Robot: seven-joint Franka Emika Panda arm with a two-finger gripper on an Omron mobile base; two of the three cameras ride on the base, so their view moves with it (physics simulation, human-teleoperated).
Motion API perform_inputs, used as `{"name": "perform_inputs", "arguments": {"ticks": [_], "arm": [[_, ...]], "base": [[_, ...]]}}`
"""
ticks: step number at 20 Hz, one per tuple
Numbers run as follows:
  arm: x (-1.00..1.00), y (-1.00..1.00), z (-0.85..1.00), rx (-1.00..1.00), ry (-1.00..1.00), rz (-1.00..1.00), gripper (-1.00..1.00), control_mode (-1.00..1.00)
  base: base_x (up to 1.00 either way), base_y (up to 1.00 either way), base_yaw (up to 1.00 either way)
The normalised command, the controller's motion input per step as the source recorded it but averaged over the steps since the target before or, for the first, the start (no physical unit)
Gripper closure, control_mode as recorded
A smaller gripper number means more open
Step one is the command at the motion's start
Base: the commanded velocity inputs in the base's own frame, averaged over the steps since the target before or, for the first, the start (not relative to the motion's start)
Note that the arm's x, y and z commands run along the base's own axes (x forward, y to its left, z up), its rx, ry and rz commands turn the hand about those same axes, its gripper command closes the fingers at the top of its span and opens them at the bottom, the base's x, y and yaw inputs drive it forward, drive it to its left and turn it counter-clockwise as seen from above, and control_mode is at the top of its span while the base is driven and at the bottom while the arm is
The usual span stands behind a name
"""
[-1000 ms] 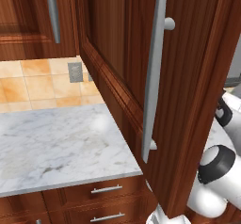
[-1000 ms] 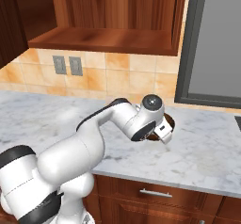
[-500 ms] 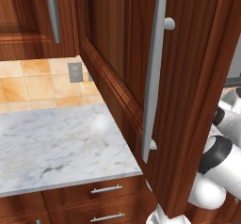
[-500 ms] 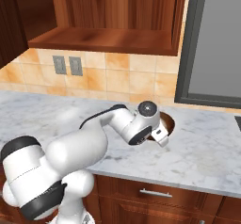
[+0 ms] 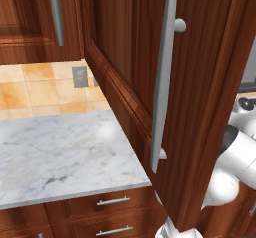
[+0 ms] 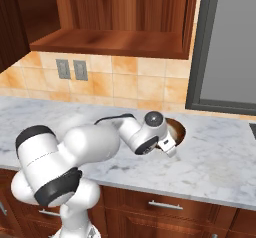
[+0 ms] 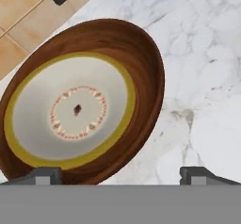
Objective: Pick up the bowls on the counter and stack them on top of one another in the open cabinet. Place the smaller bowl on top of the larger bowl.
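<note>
Marble counter runs below the tiled backsplash, with the open cabinet mounted above it. A brown bowl with a grey, yellow-ringed interior rests on the counter, close to the backsplash tiles. The gripper hangs directly over the bowl's near rim, offset toward the counter side of the bowl. Both fingertips stand wide apart, released, holding nothing. Judged from this, the next move requires a descent that brings the rim between the fingers.
</note>
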Motion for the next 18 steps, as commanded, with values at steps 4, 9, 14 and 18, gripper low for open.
{"name": "perform_inputs", "arguments": {"ticks": [4,9,14,18], "arm": [[0.37,0.00,-0.30,0.00,0.00,-0.03,-1.00,-1.00],[0.32,0.00,-0.30,0.00,0.00,-0.02,-1.00,-1.00],[0.28,0.00,-0.27,0.00,0.00,-0.01,-1.00,-1.00],[0.03,0.00,-0.03,0.00,0.00,0.00,1.00,-1.00]], "base": [[0.00,0.00,0.00],[0.00,0.00,0.00],[0.00,0.00,0.00],[0.00,0.00,0.00]]}}
